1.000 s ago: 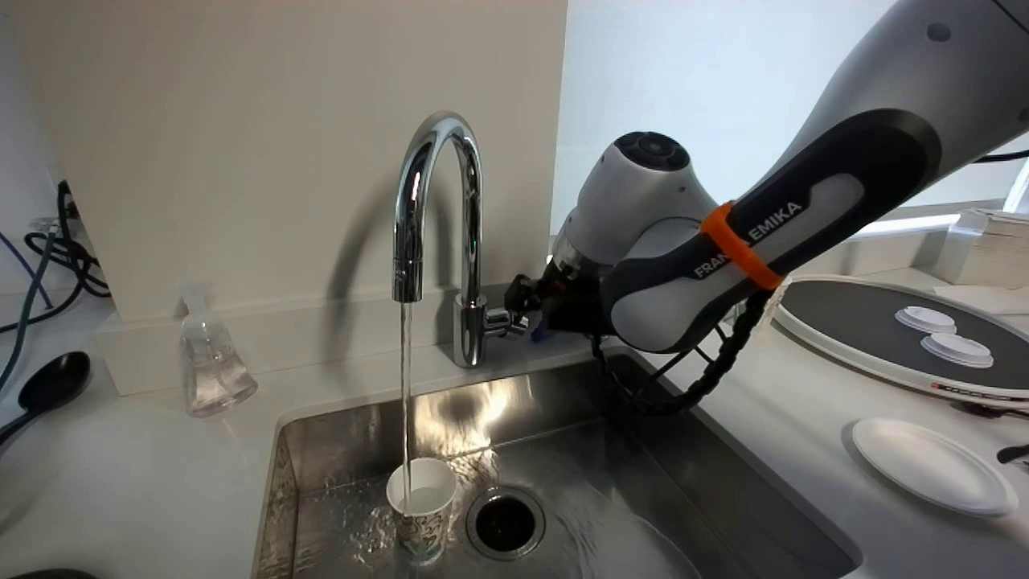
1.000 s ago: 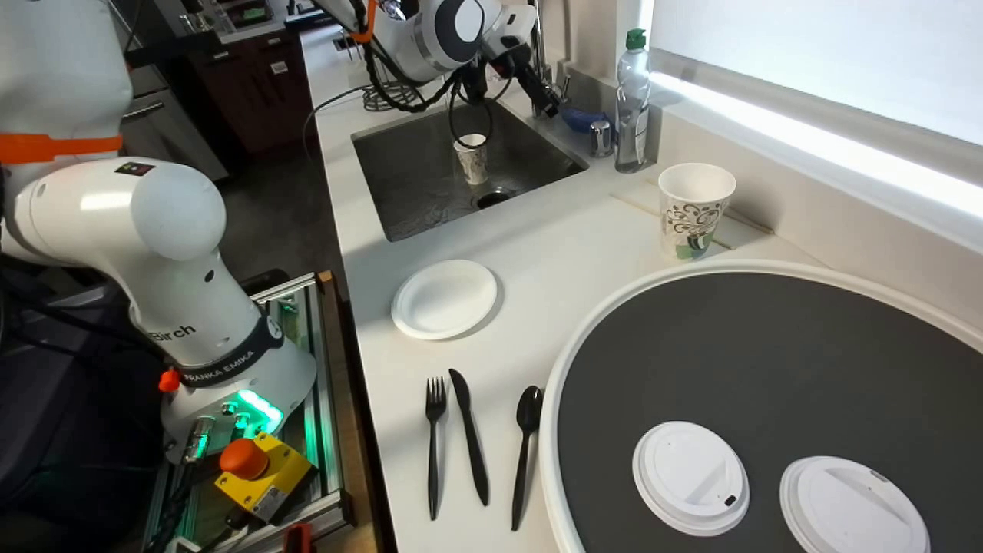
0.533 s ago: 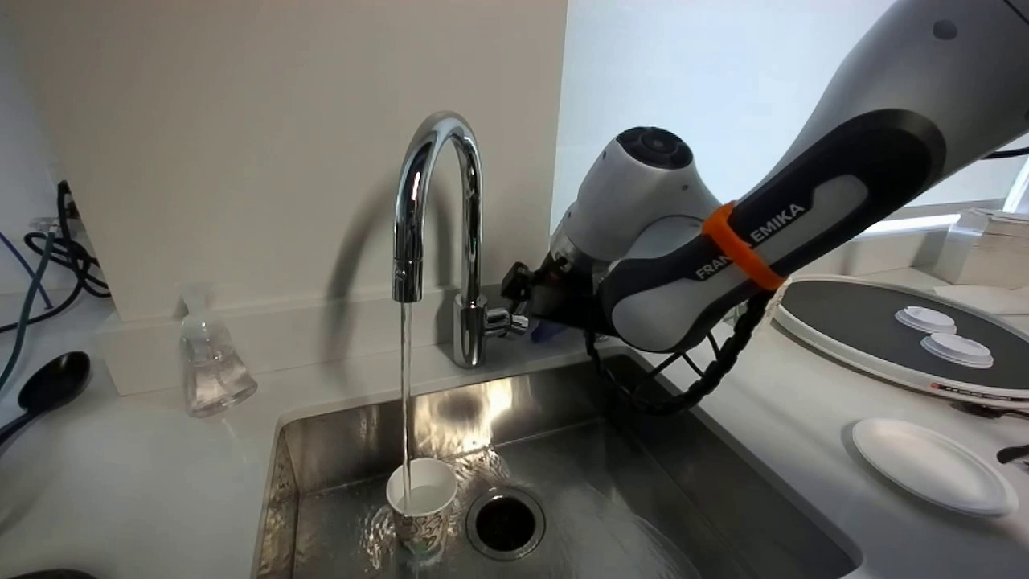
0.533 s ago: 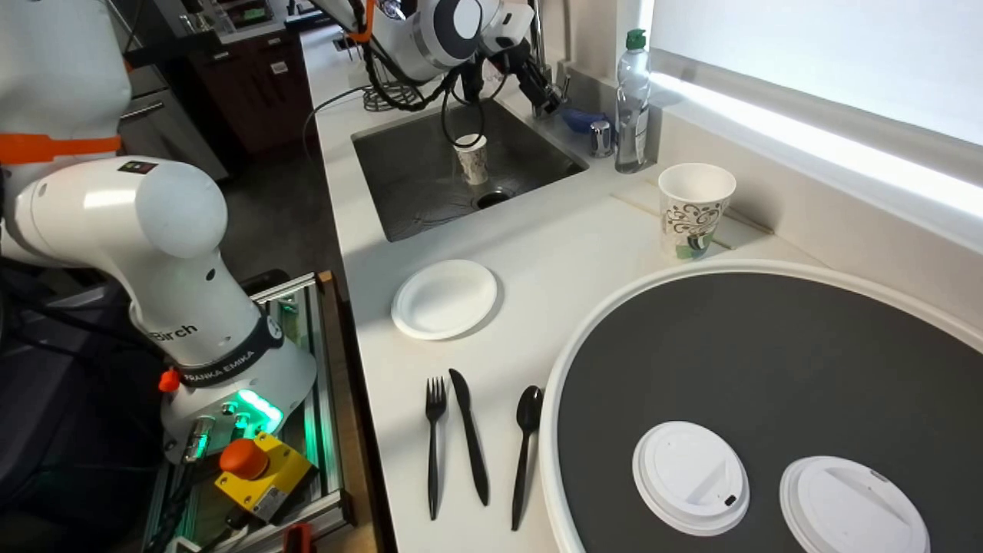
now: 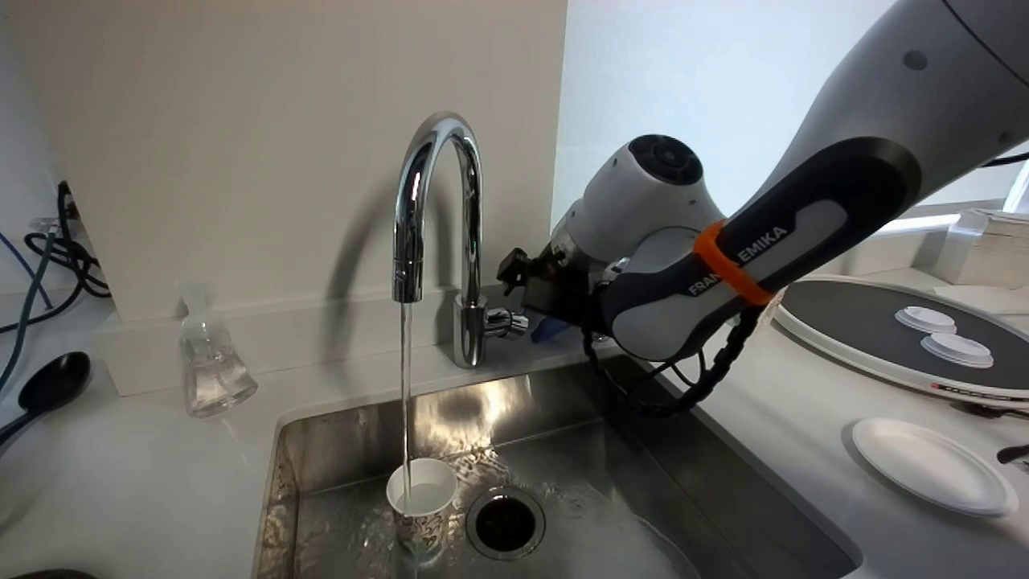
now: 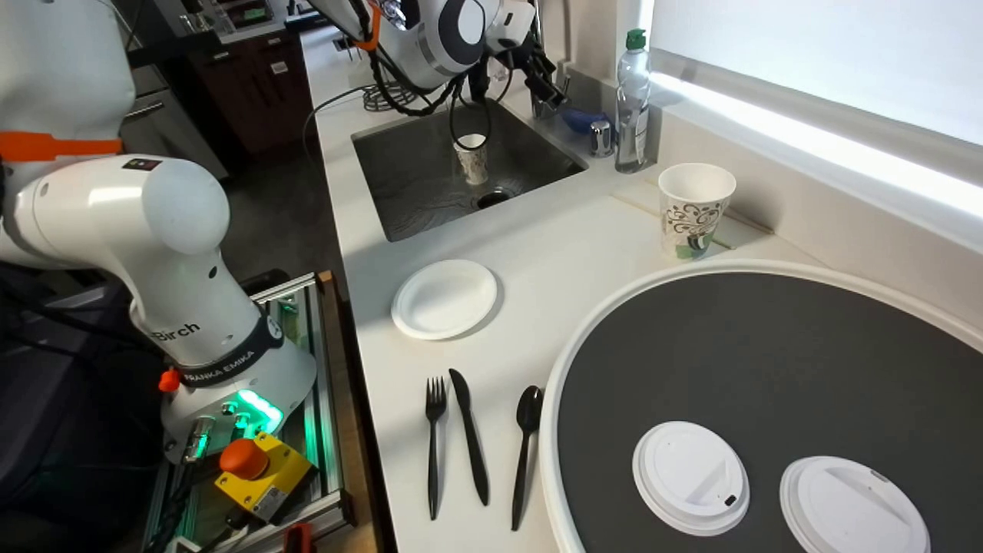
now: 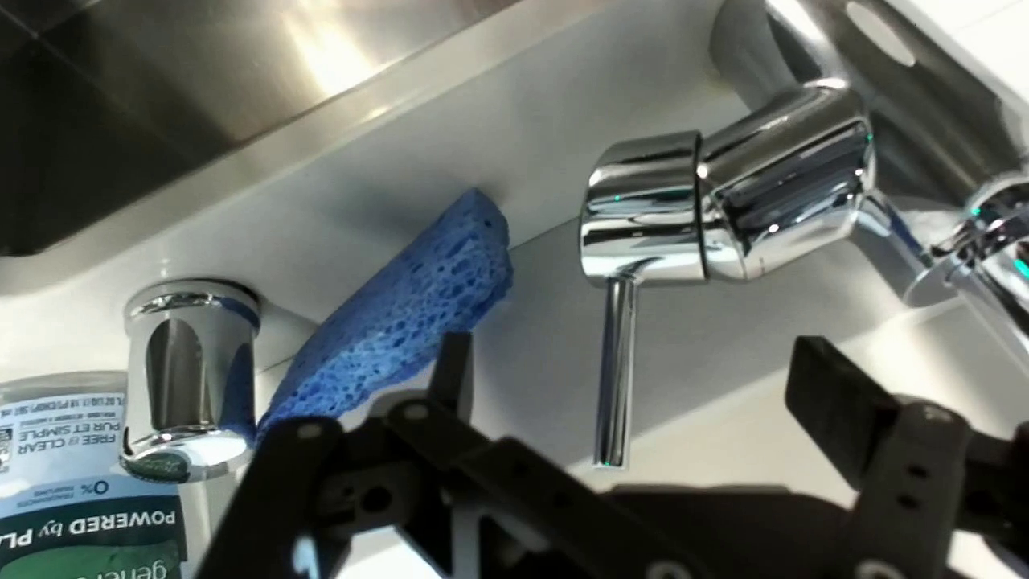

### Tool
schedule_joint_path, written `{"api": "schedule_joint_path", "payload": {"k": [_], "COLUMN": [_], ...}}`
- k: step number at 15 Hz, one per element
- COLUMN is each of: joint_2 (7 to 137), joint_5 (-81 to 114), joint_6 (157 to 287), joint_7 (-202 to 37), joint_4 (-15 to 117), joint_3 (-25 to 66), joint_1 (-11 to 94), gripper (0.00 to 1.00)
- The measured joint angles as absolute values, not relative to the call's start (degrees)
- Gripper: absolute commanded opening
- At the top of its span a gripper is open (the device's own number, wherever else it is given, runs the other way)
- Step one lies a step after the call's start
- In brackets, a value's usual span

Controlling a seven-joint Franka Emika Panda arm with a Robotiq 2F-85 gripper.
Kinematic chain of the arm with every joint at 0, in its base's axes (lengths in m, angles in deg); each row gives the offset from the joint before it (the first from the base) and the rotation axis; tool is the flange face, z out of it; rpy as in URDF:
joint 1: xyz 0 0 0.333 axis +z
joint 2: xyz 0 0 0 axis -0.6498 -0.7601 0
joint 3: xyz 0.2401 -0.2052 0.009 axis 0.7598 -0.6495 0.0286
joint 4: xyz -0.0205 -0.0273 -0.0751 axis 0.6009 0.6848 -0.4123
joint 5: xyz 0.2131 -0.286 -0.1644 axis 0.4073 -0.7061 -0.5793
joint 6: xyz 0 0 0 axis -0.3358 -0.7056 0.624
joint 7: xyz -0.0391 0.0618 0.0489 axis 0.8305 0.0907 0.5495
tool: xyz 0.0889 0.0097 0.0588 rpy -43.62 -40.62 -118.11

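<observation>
Tap lever [image 7: 616, 370] stood ahead of the gripper [image 7: 633, 374], framed between its wide-parted jaws; a sponge [image 7: 398, 314] lay beyond one jaw.

We are seeing a glossy metal faucet handle [image 7: 616, 362], a rough sponge [image 7: 410, 297] near the smooth counter [image 6: 568, 253]'s back edge, and a satin metal sink [image 5: 707, 482].

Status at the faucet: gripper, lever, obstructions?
Gripper open, holding nothing. Faucet lever shows between the jaws in wrist view; no contact seen. Blue sponge close by, maybe in the way.
</observation>
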State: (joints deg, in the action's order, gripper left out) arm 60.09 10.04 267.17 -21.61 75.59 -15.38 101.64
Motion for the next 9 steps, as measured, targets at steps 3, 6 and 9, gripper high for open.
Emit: {"api": "schedule_joint_path", "payload": {"k": [3, 6, 9], "joint_2": [58.72, 57.15, 55.67], "joint_5": [10.42, 11.58, 13.33], "joint_6": [269.56, 272.13, 274.3], "joint_7": [-20.32, -18.93, -17.9], "joint_4": [75.26, 74.44, 73.69], "joint_3": [-16.35, -16.83, -16.87], "joint_1": [102.2, 102.36, 102.36], "gripper": [1.0, 1.0, 1.0]}}
